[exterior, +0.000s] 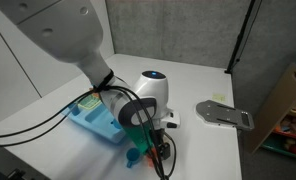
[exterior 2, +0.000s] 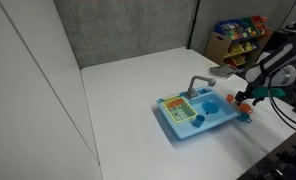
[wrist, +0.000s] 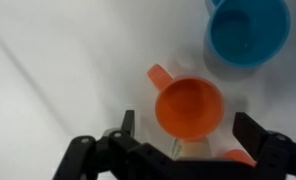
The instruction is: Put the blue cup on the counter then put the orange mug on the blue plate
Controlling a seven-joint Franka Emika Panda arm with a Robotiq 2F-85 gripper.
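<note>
The orange mug [wrist: 188,108] sits on the counter [wrist: 58,60] between our gripper's [wrist: 185,124] wide-spread, empty jaws, ungrasped, while what we take for the blue cup [wrist: 248,30] already rests on the counter just beyond it, so we judge only the second half remains

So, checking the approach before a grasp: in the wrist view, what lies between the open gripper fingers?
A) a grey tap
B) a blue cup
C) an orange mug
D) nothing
C: the orange mug shows centred between the two fingers of the open gripper, on the white counter.
</note>
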